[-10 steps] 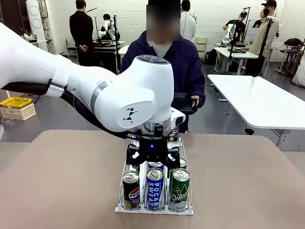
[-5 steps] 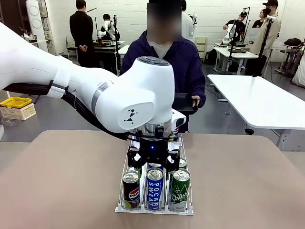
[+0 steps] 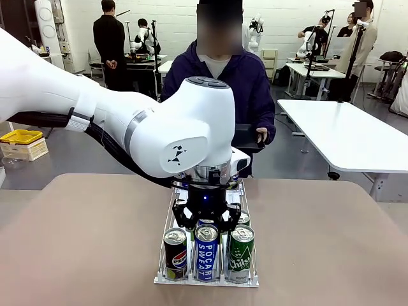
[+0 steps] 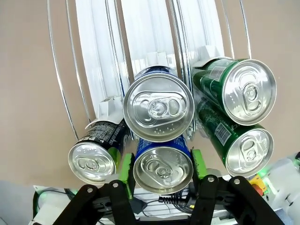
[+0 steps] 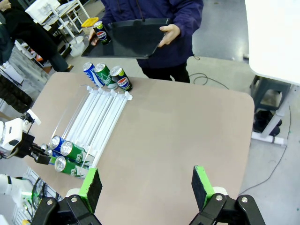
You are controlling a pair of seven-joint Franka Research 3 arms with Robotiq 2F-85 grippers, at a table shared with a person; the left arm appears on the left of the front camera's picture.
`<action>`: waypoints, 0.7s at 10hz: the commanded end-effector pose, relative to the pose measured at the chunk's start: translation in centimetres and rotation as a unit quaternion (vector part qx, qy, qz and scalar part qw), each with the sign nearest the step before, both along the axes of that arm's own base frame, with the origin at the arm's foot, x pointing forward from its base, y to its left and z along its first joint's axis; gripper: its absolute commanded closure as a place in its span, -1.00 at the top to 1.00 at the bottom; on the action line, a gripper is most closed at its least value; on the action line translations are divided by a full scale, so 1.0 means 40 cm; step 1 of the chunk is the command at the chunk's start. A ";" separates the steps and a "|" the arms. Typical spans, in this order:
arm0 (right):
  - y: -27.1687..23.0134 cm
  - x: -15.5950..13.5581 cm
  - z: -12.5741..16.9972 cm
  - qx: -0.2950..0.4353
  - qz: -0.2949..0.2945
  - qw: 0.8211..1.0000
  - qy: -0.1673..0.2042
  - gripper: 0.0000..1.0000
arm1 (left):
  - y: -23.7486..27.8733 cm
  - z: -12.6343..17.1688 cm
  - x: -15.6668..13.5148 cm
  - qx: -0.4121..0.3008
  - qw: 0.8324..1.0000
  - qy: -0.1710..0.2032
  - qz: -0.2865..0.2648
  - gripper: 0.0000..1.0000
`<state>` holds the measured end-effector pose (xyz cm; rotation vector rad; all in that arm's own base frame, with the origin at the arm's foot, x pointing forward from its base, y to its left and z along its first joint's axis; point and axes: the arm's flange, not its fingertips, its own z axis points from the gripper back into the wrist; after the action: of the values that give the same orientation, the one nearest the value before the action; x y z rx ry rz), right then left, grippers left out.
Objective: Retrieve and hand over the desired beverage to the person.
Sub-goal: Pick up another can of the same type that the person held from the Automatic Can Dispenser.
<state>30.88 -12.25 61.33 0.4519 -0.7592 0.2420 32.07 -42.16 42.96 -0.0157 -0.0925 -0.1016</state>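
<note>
A white wire rack [image 3: 205,279] holds a Pepsi can [image 3: 175,254], a blue Pocari Sweat can [image 3: 206,253] and a green Chilsung can [image 3: 241,252] in its near row. My left gripper [image 3: 203,220] hangs over the middle lane. In the left wrist view its green pads [image 4: 125,169] press both sides of the blue can [image 4: 162,169], so the left gripper [image 4: 161,168] is shut on it. Behind that can lies a second blue can [image 4: 158,108]. The person [image 3: 220,83] stands at the far edge holding a black tray [image 5: 126,37]. High over the table, my right gripper [image 5: 146,187] is open.
A Pepsi can [image 5: 100,32] stands on the person's tray. Three more cans [image 5: 108,75] sit at the rack's far end. Two green cans [image 4: 246,91] lie right of the held one. A white table [image 3: 344,134] stands at the right and a yellow box [image 3: 22,143] at the left.
My left gripper has sunk a little onto the rack and closed from wide open onto the blue can. The cans and the person stay where they were.
</note>
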 end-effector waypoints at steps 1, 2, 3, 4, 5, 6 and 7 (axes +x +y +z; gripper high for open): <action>-0.001 0.005 -0.004 0.011 0.010 1.000 -0.004 1.00 | 0.000 0.006 0.003 0.000 1.000 0.018 -0.009 -0.97; -0.001 0.005 -0.004 0.011 0.010 1.000 -0.004 1.00 | 0.001 0.007 0.005 0.000 1.000 0.019 -0.008 -1.00; -0.001 0.005 -0.004 0.011 0.010 1.000 -0.004 1.00 | 0.003 0.017 0.008 0.002 1.000 0.023 -0.006 -1.00; -0.001 0.005 -0.004 0.011 0.010 1.000 -0.004 1.00 | 0.009 0.049 0.013 0.027 0.998 0.054 -0.001 -1.00; -0.001 0.005 -0.004 0.011 0.010 1.000 -0.004 1.00 | 0.024 0.124 0.016 0.020 0.999 0.051 0.003 -1.00; -0.001 0.005 -0.004 0.011 0.010 1.000 -0.004 1.00 | 0.036 0.226 0.008 0.010 0.999 0.037 0.000 -1.00; -0.001 0.005 -0.004 0.011 0.010 1.000 -0.004 1.00 | 0.045 0.340 -0.010 0.004 1.000 0.025 -0.003 -1.00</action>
<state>30.87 -12.27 61.32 0.4518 -0.7593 0.2416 32.27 -41.28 51.70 -0.0059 -0.0231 -0.0959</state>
